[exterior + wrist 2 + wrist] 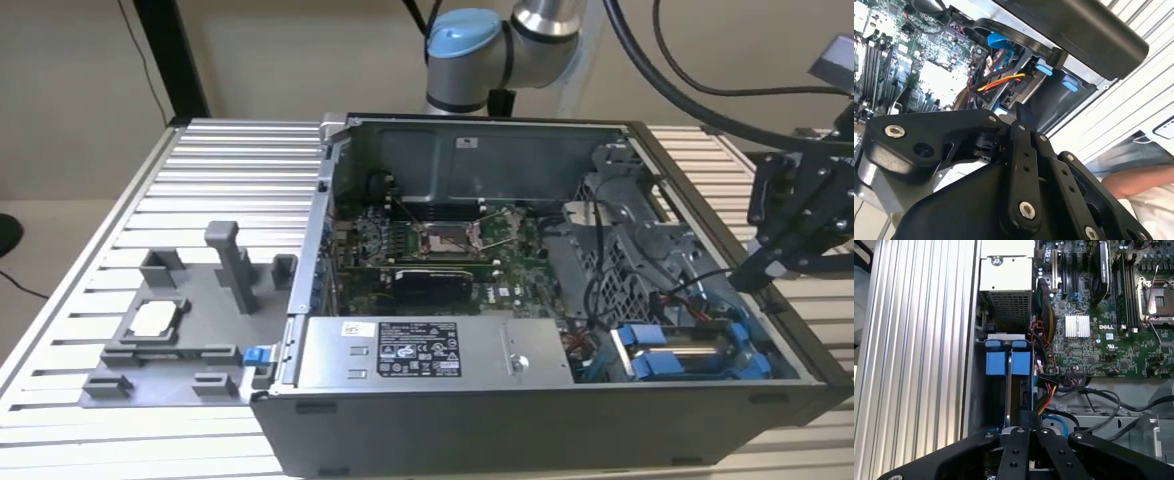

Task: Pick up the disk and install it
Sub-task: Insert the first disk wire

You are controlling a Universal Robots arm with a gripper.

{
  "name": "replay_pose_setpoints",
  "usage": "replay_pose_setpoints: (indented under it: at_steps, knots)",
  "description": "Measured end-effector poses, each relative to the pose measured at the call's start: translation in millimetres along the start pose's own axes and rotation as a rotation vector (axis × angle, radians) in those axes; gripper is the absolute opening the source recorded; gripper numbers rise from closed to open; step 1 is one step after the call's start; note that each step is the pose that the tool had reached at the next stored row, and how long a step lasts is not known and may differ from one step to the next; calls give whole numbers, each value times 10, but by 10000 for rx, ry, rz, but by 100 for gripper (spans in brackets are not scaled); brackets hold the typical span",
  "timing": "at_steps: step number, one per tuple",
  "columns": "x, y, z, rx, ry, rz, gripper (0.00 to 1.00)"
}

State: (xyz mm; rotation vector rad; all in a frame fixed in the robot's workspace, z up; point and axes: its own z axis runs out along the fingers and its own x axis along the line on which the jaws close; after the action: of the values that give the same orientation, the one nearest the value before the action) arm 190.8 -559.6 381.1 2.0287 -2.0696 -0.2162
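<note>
Down at the corner of the computer case (534, 425), the disk (694, 352) sat in its slot, and the gripper (743, 283) hung just above, jaws pressed together

Arm (547, 15) presents silver-grey tubing with a light-blue joint cap (465, 35), thick black cables (645, 57) alongside, and a matte black gripper (750, 278) built of flat linkage bars (1019, 460) fastened by round silver screws (1026, 210) in both wrist views.
</note>
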Motion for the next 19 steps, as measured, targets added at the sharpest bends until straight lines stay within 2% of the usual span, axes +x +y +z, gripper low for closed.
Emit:
replay_pose_setpoints:
  at_steps: [6,11,19]
  knots:
    - [128,-29,-24,-141,-59,-26,0]
    - [200,-67,-33,-151,-203,-66,0]
    - [320,-130,-43,-158,-299,-94,0]
